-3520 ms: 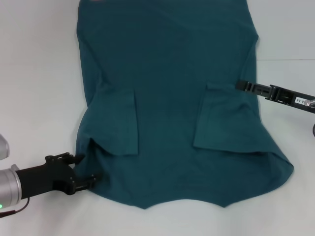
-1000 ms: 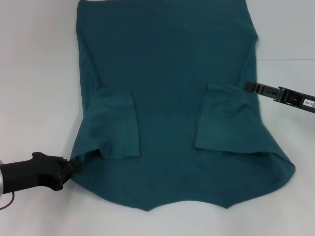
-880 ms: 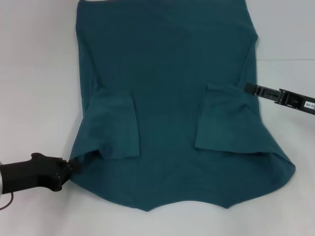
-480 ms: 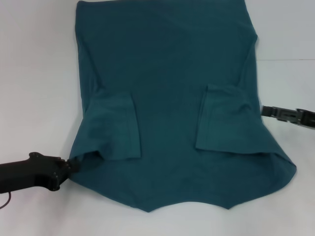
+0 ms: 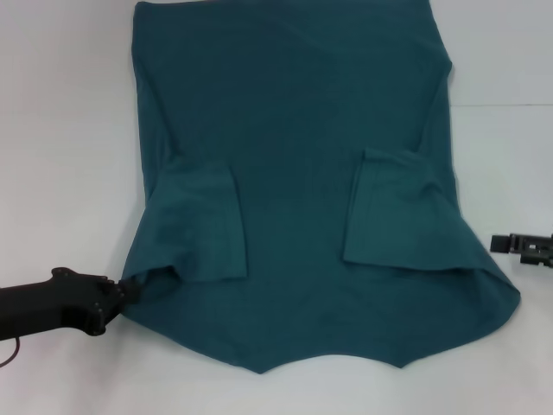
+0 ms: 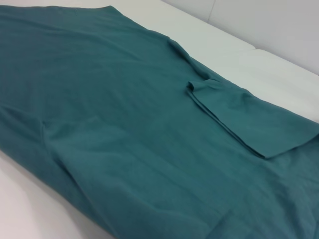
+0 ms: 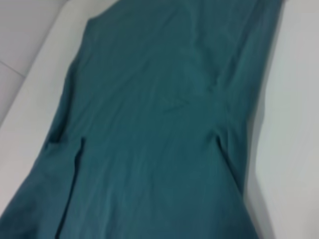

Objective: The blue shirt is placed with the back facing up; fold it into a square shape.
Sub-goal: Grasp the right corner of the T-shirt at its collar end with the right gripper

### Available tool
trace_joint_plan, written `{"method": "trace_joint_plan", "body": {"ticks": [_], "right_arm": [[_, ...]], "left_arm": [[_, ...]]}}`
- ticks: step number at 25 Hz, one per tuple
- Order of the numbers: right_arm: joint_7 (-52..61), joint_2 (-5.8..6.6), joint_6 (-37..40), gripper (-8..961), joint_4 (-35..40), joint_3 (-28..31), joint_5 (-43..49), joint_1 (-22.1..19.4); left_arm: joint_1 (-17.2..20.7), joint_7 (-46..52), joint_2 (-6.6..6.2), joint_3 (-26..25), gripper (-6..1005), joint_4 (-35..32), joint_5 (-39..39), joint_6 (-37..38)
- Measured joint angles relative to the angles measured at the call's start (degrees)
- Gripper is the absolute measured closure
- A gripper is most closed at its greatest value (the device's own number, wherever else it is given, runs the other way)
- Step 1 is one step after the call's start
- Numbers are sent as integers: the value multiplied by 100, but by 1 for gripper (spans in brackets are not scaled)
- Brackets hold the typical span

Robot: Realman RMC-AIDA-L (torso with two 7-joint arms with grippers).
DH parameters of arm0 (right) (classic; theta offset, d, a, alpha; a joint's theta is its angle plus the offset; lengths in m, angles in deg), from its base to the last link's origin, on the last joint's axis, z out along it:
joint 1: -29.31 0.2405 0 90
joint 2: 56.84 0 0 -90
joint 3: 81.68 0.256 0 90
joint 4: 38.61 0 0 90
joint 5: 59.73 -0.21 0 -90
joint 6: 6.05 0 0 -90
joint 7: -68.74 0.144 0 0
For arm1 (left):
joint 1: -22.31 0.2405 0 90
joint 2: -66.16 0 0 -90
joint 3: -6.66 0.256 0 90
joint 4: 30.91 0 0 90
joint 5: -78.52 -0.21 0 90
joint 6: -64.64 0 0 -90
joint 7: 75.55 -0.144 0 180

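Plainly, no lettering or label can be read anywhere on the blue shirt (image 5: 294,190); only its plain teal side faces up. It lies spread flat on the white desk (image 5: 60,130), a soft matte knit with faint creases running along its length. Both short sleeves are folded in over the body as two flat flaps with straight hemmed edges, one toward each side of the shirt's middle. The shirt's edge nearest the robot makes a shallow scalloped line ending in two small points, and the corners beside them flare outward past the straight side seams.

At the shirt's near left corner sits the left pincer (image 5: 123,294), a matte black block on a black arm; its tips are pressed together on the cloth edge, which is pulled into a small puckered fold there. The left wrist view shows the shirt (image 6: 124,124) from low over the cloth, with one folded sleeve lying as a crisp-edged flap and the pale desk (image 6: 259,59) beyond.

Just off the shirt's right edge, near its flared corner and apart from the cloth, the right pincer (image 5: 494,243) shows only as a thin black bar; I cannot tell how far it is open. It carries nothing visible. The right wrist view shows the shirt (image 7: 159,139) from above.
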Motion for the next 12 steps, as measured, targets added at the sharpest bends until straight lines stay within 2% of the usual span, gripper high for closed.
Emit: {"method": "trace_joint_plan", "body": {"ticks": [12], "right_arm": [[5, -88, -20, 70, -48, 0, 271, 30]], "left_arm": [[-27, -9, 0, 3, 998, 14, 0, -8]]}}
